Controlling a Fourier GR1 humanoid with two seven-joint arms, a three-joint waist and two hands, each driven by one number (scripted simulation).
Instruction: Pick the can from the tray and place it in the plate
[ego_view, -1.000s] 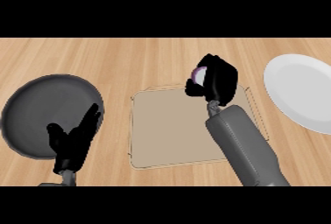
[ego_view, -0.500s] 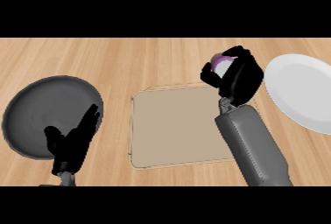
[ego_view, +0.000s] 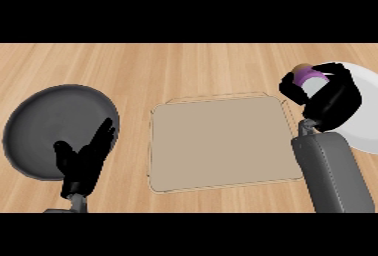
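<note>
A can (ego_view: 308, 77) with a purple band and a tan top is held in my right hand (ego_view: 331, 102), whose black fingers curl round it and hide most of it. Hand and can hang over the left rim of the white plate (ego_view: 365, 130) at the right edge of the head view. The beige tray (ego_view: 218, 142) lies flat in the middle of the counter with nothing on it. My left hand (ego_view: 86, 160) rests open at the lower left, fingers up.
A dark grey round pan (ego_view: 52, 127) lies at the left, partly behind my left hand. Bare wooden counter runs along the far side above the tray.
My right hand has carried the can to the right, from above the tray's right part to over the plate's left rim. The left hand has stayed put.
</note>
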